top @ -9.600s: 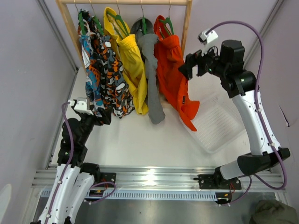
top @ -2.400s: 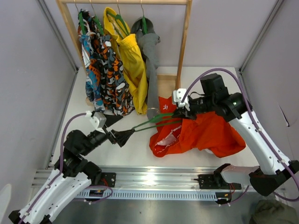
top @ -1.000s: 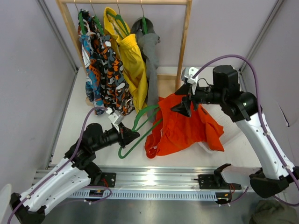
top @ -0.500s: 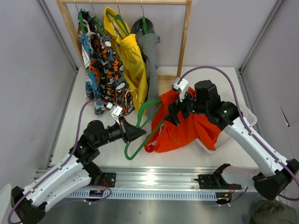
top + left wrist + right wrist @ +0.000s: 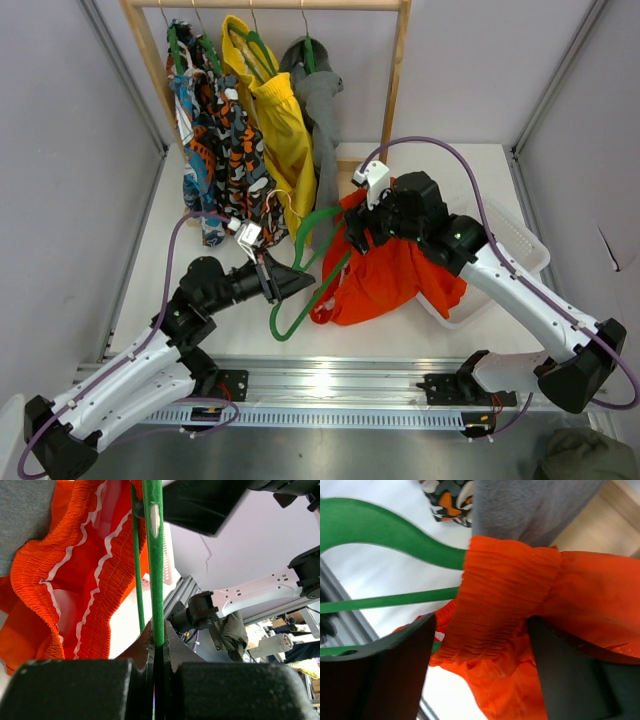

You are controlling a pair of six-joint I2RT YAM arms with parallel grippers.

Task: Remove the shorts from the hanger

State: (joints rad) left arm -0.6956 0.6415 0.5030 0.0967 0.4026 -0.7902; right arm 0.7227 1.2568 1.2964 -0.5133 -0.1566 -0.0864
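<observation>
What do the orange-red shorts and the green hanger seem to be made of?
The bright orange-red shorts look like soft matte cloth: the waistband is finely gathered. The thin dark green triangular hanger seems plastic with a matte, velvety coating, worn through to white at one spot.

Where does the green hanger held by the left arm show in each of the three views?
Top external: hanger at centre, its end in the left gripper.
Left wrist: upright green bar at centre, rising from the shut jaws.
Right wrist: upper left, running behind the shorts' waistband.
Shared landmark: the orange shorts.
</observation>
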